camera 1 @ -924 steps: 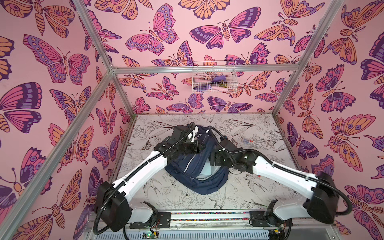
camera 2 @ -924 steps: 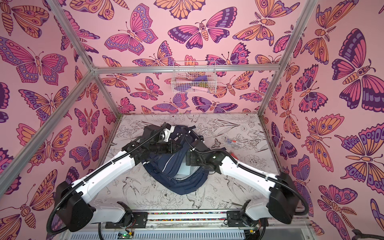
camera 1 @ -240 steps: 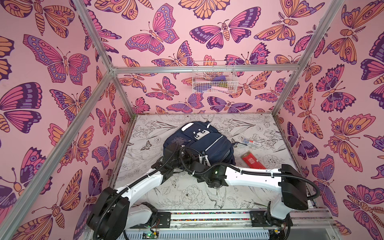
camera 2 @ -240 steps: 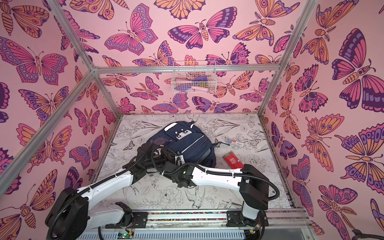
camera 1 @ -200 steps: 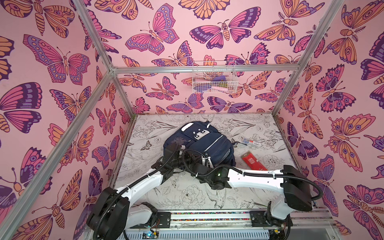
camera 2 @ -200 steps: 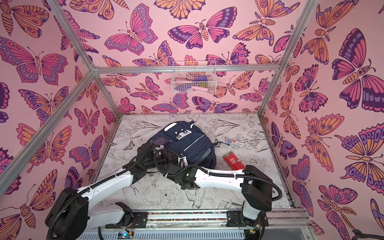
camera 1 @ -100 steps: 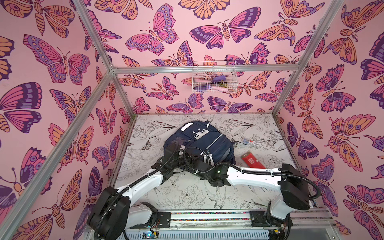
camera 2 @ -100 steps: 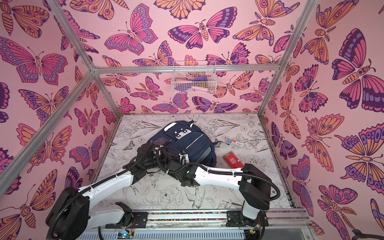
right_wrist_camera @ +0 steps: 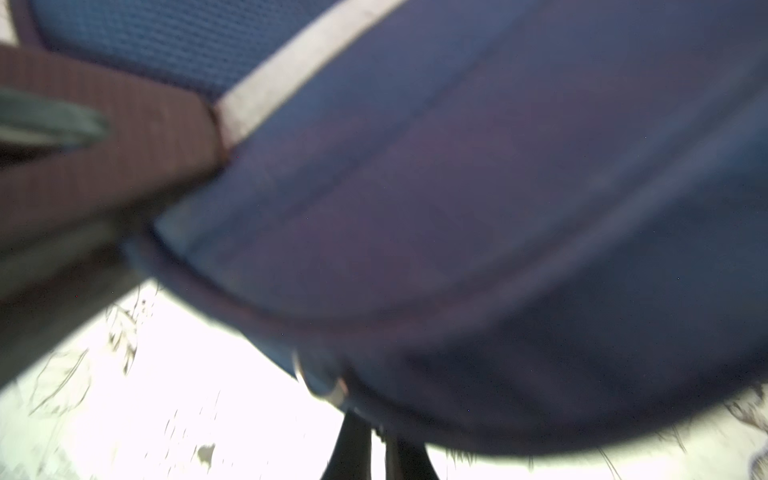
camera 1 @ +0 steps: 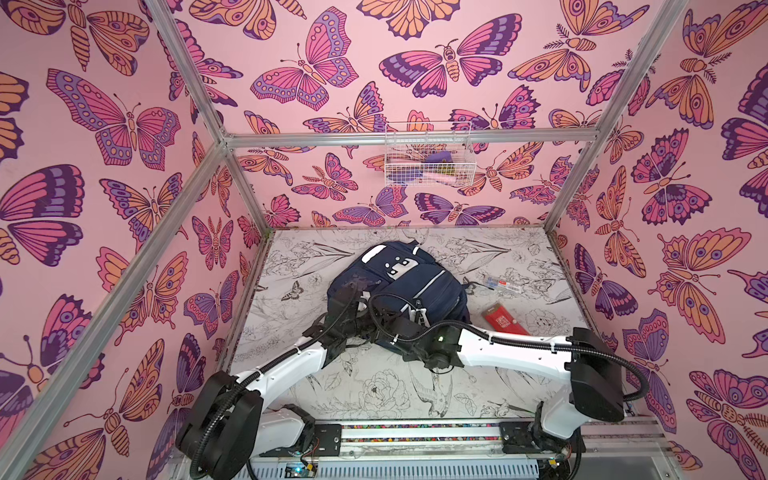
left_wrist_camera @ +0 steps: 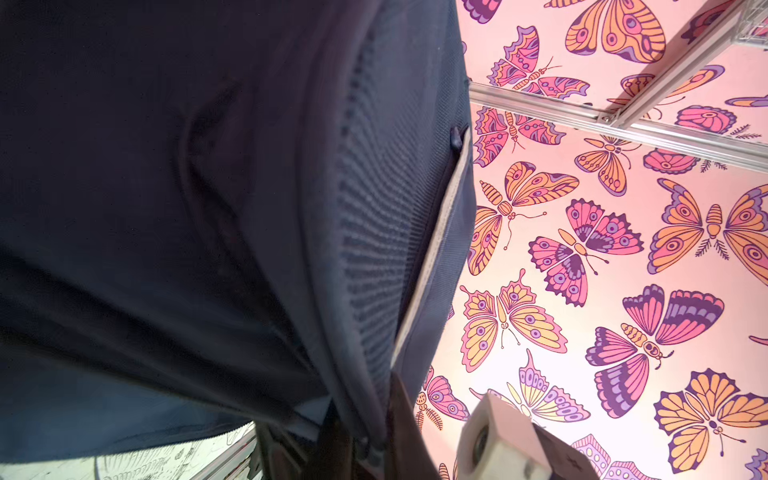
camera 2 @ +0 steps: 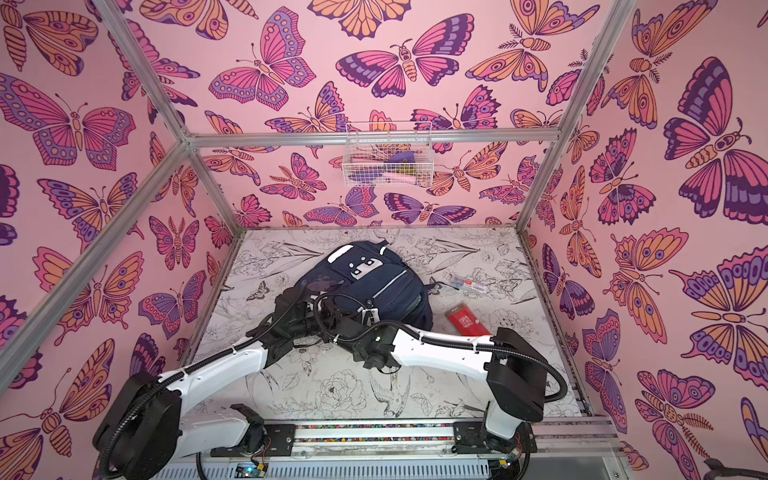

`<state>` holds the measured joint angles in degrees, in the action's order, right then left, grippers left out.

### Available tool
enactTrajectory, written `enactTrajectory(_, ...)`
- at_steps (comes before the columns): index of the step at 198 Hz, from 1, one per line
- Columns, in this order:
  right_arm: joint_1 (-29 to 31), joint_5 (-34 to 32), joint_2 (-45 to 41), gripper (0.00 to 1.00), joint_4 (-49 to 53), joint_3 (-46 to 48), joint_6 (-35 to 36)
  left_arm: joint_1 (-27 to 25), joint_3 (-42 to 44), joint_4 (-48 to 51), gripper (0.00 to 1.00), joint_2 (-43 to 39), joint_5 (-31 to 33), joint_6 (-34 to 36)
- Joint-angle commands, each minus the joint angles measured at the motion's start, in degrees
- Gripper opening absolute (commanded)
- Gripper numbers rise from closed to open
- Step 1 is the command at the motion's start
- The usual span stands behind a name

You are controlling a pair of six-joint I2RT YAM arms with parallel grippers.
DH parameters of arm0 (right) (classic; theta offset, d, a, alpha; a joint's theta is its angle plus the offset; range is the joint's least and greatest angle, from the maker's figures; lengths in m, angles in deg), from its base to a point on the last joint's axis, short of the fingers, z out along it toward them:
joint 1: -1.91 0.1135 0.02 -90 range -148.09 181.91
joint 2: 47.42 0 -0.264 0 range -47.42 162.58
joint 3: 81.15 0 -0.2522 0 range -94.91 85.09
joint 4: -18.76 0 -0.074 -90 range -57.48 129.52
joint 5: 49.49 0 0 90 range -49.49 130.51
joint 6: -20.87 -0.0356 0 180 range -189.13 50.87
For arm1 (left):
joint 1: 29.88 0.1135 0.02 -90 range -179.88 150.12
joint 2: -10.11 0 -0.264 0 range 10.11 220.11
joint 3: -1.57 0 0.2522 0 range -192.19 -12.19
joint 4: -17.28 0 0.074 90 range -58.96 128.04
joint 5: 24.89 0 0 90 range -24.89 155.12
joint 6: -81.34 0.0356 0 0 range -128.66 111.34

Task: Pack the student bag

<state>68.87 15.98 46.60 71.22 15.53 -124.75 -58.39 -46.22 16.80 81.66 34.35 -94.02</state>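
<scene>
The student bag [camera 1: 409, 276] [camera 2: 370, 282], a navy backpack with white stripes and a white patch, lies front up at the middle of the table in both top views. My left gripper [camera 1: 356, 296] [camera 2: 293, 306] is at its near left corner. In the left wrist view the gripper [left_wrist_camera: 365, 451] is shut on a fold of the bag's [left_wrist_camera: 208, 208] edge. My right gripper [camera 1: 371, 326] [camera 2: 321, 316] reaches across to the bag's near edge. In the blurred right wrist view the gripper [right_wrist_camera: 376, 440] pinches the bag's [right_wrist_camera: 498, 208] hem beside a small metal ring [right_wrist_camera: 322, 384].
A red packet [camera 1: 505, 322] [camera 2: 466, 322] and a clear case of pens [camera 1: 503, 284] [camera 2: 469, 286] lie on the table right of the bag. A white wire basket [camera 1: 428, 160] [camera 2: 388, 160] hangs on the back wall. Both forearms cross the table's near half.
My right gripper has shut at the bag's near edge within the last second. The left gripper shut shortly before. Some seconds ago the bag was held crumpled between both arms; now it lies front up.
</scene>
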Motion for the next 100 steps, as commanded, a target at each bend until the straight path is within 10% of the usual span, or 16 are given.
enactTrajectory(1,-0.42,1.24,-3.54,0.0,11.69,0.46,-3.09,2.24,-0.07,1.27,0.0,-0.95,1.45,3.07)
enactTrajectory(100,-16.13,-10.33,-14.02,0.0,19.85,7.74,5.2,9.93,-0.74,24.61,0.0,-6.89,3.71,14.74)
